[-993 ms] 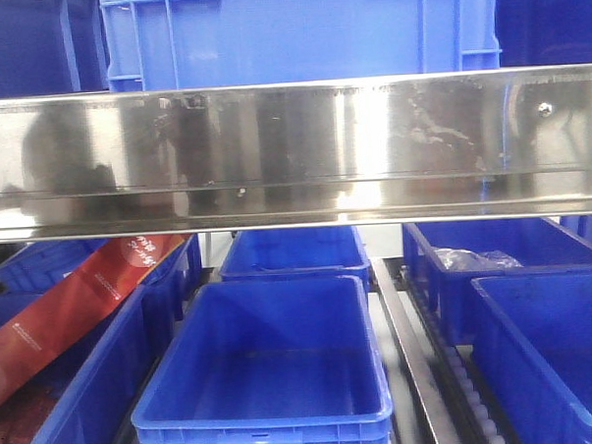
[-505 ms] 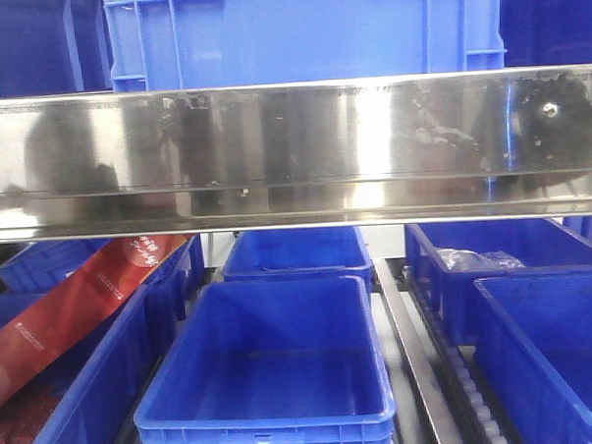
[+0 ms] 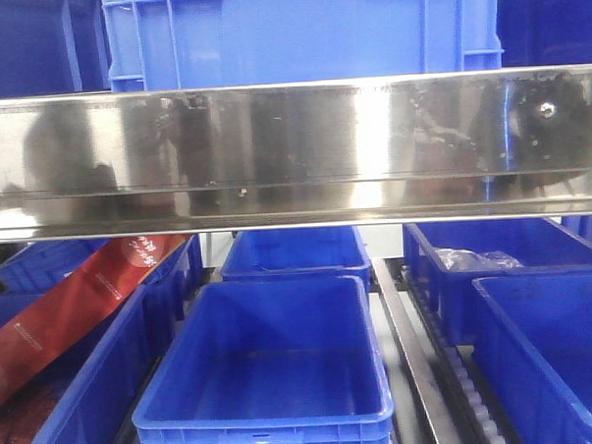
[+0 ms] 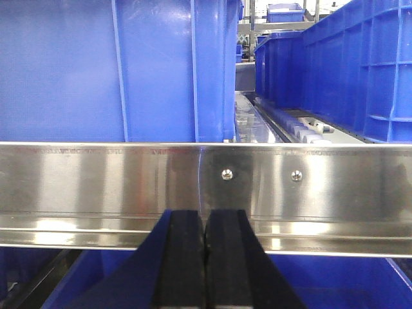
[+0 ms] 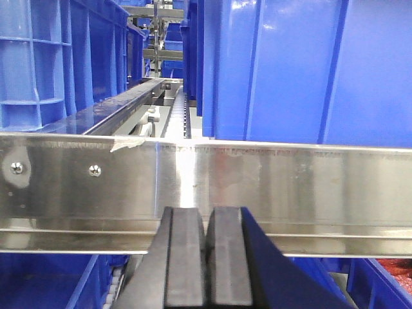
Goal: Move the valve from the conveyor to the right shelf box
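Note:
The valve and the conveyor are out of view in every frame. In the left wrist view my left gripper (image 4: 206,219) is shut, its black pads (image 4: 187,257) pressed together with nothing between them, facing a steel shelf rail (image 4: 96,183). In the right wrist view my right gripper (image 5: 206,215) is also shut and empty, pointing at the same kind of steel rail (image 5: 309,193). Neither gripper shows in the front view. Blue shelf boxes (image 3: 546,319) sit at the right under the steel rail (image 3: 293,153).
An open blue bin (image 3: 268,366) stands at centre front, another (image 3: 295,250) behind it. A left bin (image 3: 77,389) holds a red package (image 3: 78,300). A far right bin (image 3: 504,252) holds a clear bag (image 3: 472,261). Large blue crates (image 3: 297,30) stand on the upper shelf. Roller tracks (image 3: 425,374) run between bins.
The front view has shifted only slightly. A dark reflection with a bright spot still shows on the right end of the steel rail.

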You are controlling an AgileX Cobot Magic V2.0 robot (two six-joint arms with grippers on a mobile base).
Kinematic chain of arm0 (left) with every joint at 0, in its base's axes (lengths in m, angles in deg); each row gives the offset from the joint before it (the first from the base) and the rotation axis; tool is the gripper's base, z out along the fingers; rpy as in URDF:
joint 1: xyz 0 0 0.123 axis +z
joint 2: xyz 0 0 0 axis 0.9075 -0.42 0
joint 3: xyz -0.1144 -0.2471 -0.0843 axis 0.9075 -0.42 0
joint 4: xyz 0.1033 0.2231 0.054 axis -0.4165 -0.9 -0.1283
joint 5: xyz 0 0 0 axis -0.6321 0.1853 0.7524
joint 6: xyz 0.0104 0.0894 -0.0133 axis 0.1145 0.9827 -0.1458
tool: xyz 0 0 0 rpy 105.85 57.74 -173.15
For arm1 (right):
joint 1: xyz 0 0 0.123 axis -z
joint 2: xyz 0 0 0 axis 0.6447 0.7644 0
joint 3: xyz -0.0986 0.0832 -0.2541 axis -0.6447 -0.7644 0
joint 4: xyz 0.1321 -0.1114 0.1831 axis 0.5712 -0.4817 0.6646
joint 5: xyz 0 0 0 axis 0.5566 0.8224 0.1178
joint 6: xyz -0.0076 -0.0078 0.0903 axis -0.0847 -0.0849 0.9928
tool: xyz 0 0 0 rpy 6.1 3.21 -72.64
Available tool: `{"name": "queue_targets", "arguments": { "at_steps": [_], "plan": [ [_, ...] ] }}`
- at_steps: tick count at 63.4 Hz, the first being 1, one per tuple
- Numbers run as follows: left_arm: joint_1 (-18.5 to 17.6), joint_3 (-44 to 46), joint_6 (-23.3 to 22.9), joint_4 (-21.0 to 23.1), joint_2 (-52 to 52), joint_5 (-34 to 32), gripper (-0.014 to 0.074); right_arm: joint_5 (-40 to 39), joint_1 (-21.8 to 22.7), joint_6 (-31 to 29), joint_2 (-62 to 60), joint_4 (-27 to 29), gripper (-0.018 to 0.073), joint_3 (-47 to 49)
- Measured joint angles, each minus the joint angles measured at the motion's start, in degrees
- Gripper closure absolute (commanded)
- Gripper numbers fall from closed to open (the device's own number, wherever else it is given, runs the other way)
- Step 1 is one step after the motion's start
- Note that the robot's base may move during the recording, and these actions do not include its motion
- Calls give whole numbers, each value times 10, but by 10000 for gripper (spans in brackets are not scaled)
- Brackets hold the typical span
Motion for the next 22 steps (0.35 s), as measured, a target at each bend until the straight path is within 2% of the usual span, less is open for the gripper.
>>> {"name": "queue_targets", "arguments": {
  "at_steps": [22],
  "plan": [
    [0, 0, 0, 0, 0, 0, 708, 0, 0, 0, 0, 0, 715, 0]
  ]
}}
